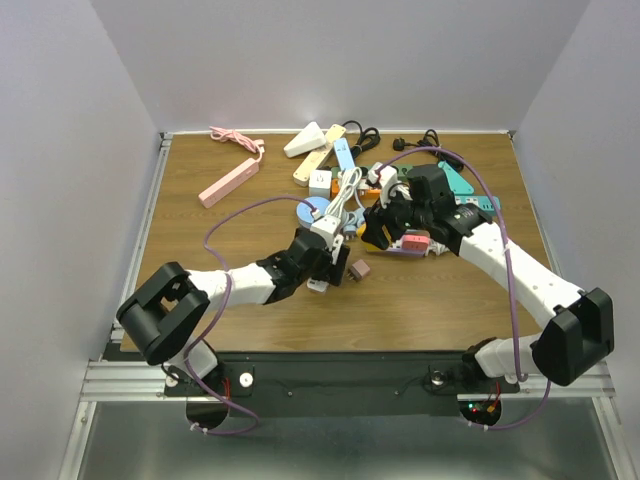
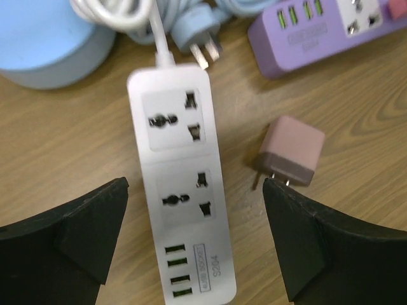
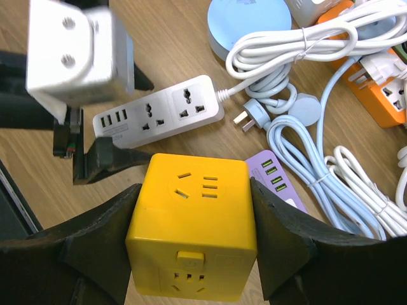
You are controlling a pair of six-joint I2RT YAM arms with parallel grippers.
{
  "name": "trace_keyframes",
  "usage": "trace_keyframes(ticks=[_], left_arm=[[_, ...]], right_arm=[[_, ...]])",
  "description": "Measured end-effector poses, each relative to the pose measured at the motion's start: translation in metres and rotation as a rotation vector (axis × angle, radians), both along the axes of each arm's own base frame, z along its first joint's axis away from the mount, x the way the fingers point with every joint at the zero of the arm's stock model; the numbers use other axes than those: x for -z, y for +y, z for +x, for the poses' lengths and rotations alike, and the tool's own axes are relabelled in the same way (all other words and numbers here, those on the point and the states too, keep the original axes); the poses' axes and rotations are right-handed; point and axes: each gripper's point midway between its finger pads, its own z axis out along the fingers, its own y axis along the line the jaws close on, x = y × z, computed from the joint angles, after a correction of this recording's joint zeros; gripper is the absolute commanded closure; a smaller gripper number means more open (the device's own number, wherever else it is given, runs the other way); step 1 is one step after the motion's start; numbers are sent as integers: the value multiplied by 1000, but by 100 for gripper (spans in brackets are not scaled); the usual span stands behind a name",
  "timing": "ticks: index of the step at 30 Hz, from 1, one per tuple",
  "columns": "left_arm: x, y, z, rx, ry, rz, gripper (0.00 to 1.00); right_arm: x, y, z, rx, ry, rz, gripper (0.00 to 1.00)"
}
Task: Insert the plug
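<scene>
The plug (image 2: 291, 151) is a small mauve block with metal prongs. It lies on the wood just past my left gripper's right fingertip (image 2: 280, 197), and it also shows from above as the plug (image 1: 360, 268). My left gripper (image 2: 196, 190) hangs open over a white power strip (image 2: 181, 184), one finger on each side, touching nothing. My right gripper (image 3: 194, 190) is shut on a yellow socket cube (image 3: 194, 222) and holds it off the table. From above the cube (image 1: 377, 232) sits just right of the left gripper (image 1: 325, 265).
A purple USB strip (image 2: 318, 32) and a light blue plug (image 2: 197, 35) lie beyond the white strip. A round blue hub (image 3: 248, 22), coiled white cables (image 3: 305, 38) and an orange strip (image 3: 381, 89) crowd the middle. A pink strip (image 1: 230, 182) lies far left.
</scene>
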Motion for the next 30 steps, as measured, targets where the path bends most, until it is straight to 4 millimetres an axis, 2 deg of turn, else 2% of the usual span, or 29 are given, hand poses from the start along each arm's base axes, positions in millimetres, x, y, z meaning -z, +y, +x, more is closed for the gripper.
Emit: trace_keyframes(ticks=[3, 8, 10, 14, 19, 24, 30], left_arm=[[22, 1, -16, 19, 45, 34, 1], [41, 5, -32, 29, 83, 50, 16], [50, 10, -38, 20, 96, 57, 19], [48, 12, -39, -7, 108, 33, 16], [48, 21, -37, -107, 143, 39, 8], [50, 38, -36, -230, 176, 75, 5], [46, 61, -49, -303, 214, 84, 3]], right_arm=[[2, 1, 0, -4, 7, -1, 100], [12, 6, 5, -16, 49, -15, 100], [15, 10, 10, -23, 70, -29, 100], [21, 19, 23, -41, 96, -42, 100], [34, 25, 27, -63, 138, -59, 100], [45, 35, 32, -90, 166, -69, 100], [60, 50, 31, -133, 192, -92, 100]])
